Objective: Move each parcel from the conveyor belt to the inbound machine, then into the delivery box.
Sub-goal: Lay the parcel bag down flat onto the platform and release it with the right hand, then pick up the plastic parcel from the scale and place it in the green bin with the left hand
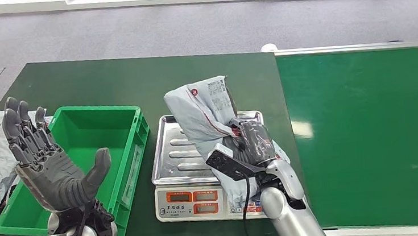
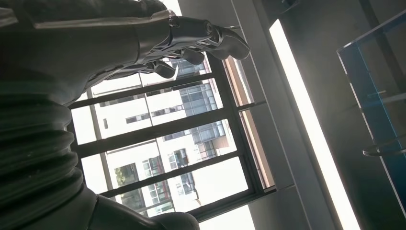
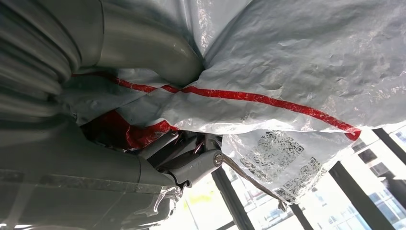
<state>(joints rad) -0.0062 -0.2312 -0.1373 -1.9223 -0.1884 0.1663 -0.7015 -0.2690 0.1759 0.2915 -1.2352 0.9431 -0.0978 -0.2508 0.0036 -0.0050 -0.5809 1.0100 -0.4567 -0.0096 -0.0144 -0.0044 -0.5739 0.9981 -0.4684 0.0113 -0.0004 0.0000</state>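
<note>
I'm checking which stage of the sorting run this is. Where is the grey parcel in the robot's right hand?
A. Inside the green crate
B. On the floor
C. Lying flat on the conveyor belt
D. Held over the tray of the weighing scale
D: the right hand grips the grey parcel over the metal tray of the weighing scale, while the green crate beside it holds nothing.

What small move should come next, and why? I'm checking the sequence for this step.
Probably lower the parcel onto the scale's steel tray and release. The right robot hand grips it over the tray, seemingly lifted rather than resting flat, so weighing looks undone. The left robot hand is open above the green box, which looks empty.
</note>
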